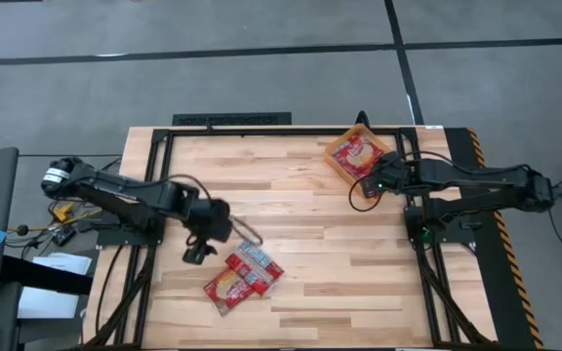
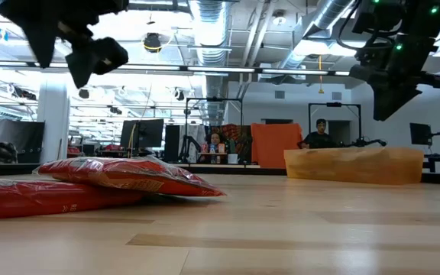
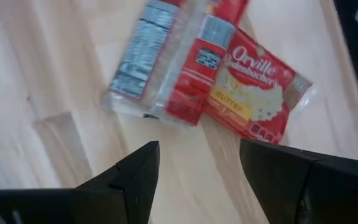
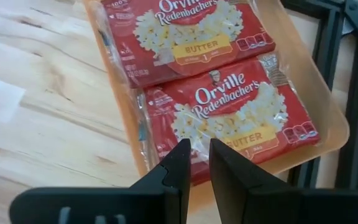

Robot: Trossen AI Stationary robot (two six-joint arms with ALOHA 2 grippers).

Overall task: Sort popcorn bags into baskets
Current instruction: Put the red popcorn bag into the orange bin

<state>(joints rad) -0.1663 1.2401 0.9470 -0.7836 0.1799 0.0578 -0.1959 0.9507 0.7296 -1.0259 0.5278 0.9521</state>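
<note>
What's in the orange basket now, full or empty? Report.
Occupied, not empty: two red rectangular popcorn bags lie flat, side by side, inside the shallow orange basket, covering most of its floor.

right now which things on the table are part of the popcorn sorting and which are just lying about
Part of the job:
- two popcorn bags on the table, overlapping
- orange basket
- two popcorn bags in the basket, side by side
- left gripper, open above the table bags
- right gripper, above the basket's edge

Lying about:
- nothing else on the table

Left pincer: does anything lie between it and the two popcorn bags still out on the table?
Nothing visible does. The left pincer hangs open above bare wood beside the two overlapping popcorn bags; only tabletop shows between its fingers and them.
</note>
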